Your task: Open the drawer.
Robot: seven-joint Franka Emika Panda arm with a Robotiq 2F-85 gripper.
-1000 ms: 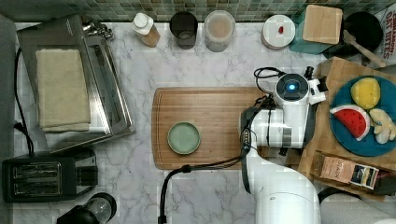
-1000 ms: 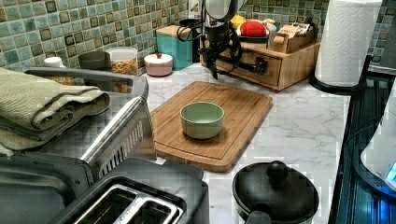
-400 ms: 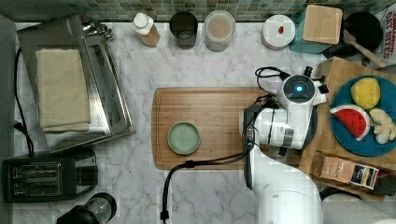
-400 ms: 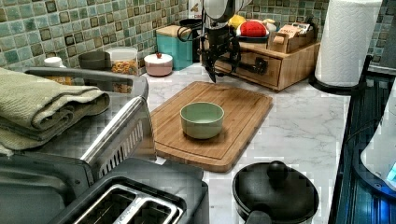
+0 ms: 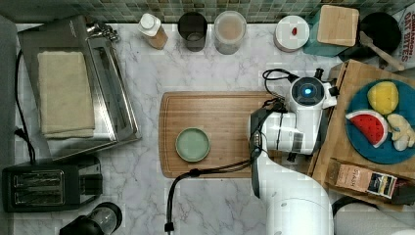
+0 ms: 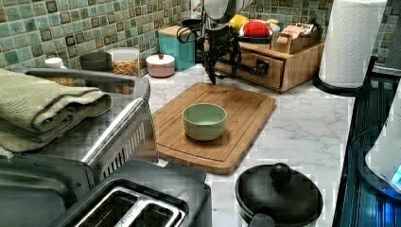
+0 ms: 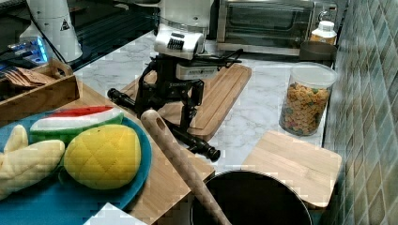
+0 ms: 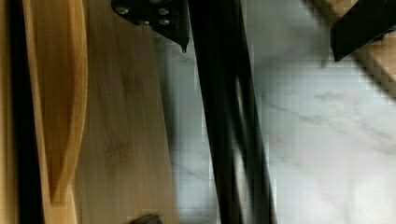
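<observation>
Top view: arm w/ tool (image 5: 319, 128) pressed up to the wooden cabinet edge, green bowl (image 5: 193, 144) on the cutting board (image 5: 215, 112) well off to its far side. Left view: tool (image 6: 221, 64) pointing down, fingers spread either side of the black handle (image 6: 257, 68) of the drawer (image 6: 255, 66); right view: tool (image 7: 165, 110) straddles the handle bar (image 7: 187, 136), jaws apart, not clamped. Wrist view: bar (image 8: 229, 116) runs betw. the fingertips over the marble table (image 8: 322, 140).

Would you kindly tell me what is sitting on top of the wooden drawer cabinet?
On the cabinet rests a blue plate with a toy watermelon slice, a yellow fruit and a pale piece, plus a tray of packets. The drawer's inside is hidden.
</observation>
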